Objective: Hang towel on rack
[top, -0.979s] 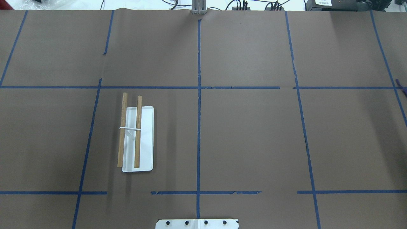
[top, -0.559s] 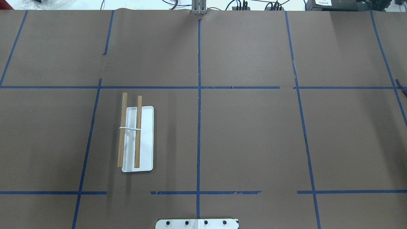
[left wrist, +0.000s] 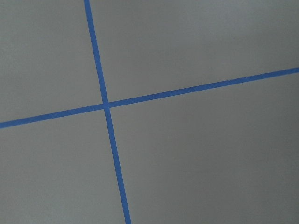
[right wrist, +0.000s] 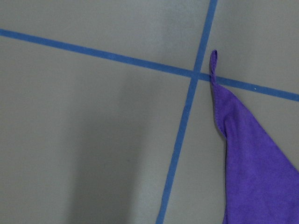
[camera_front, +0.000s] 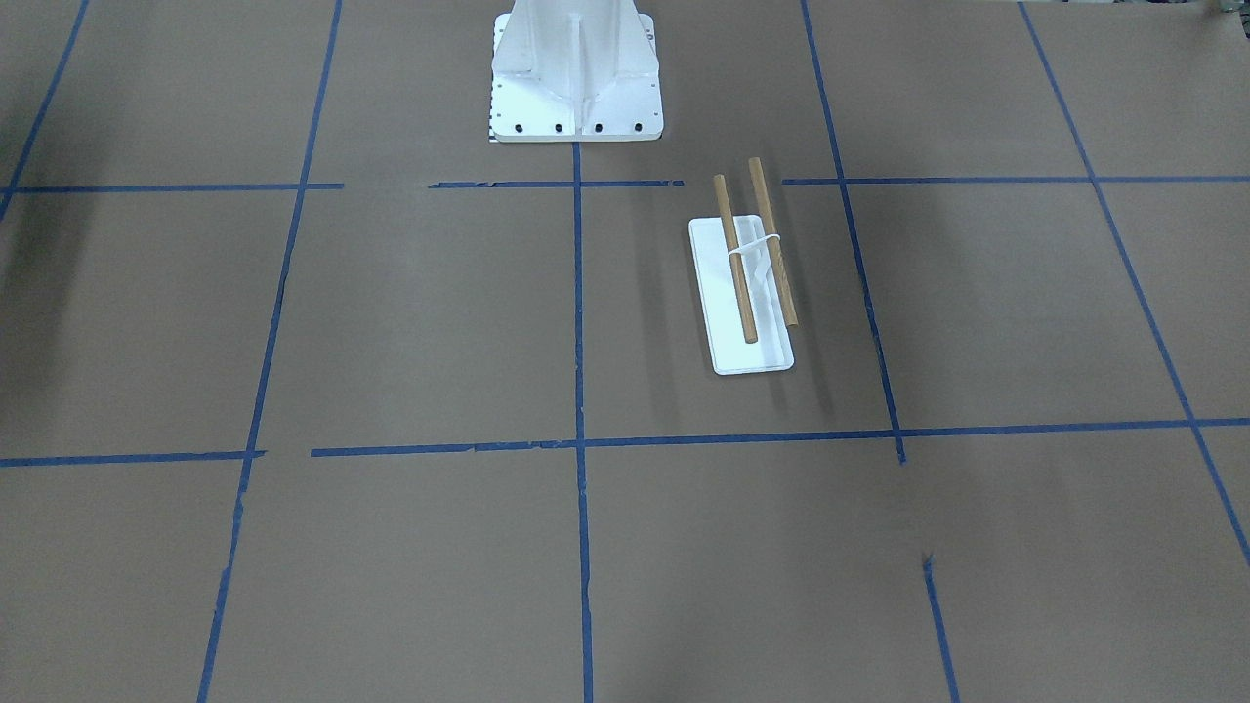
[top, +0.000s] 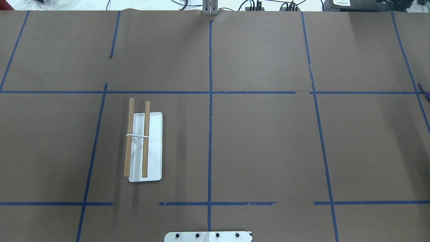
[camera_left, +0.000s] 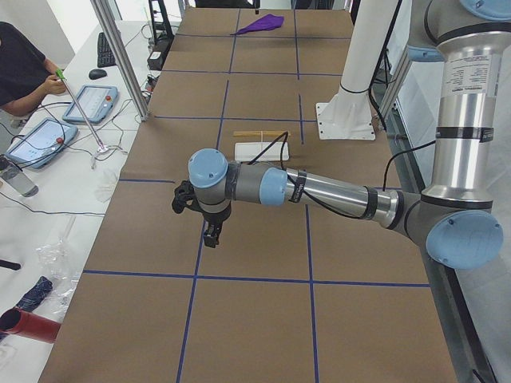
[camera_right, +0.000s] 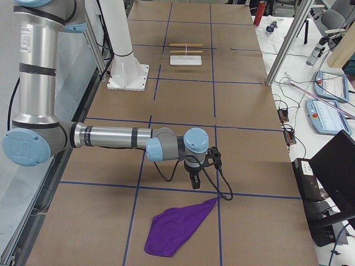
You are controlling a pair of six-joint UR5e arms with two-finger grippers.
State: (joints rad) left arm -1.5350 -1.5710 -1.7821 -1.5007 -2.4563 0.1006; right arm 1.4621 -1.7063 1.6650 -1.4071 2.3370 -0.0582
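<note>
The purple towel (camera_right: 177,228) lies flat on the table at my right end; its loop tag (right wrist: 213,65) shows in the right wrist view, and only a sliver (top: 424,91) shows overhead. The right gripper (camera_right: 194,182) points down just beside the towel's looped corner, apart from it; I cannot tell whether it is open or shut. The rack (top: 155,148), two wooden rods (top: 129,137) over a white base, stands on my left half (camera_front: 757,351). The left gripper (camera_left: 211,235) hangs over bare table beyond the rack, far from it; I cannot tell its state.
The white bolted pedestal (camera_front: 574,78) stands at the table's near middle edge. Blue tape lines (left wrist: 107,105) grid the brown table. An operator (camera_left: 20,68) is across the bench, toward the table's right end, with tablets and cables on the side bench.
</note>
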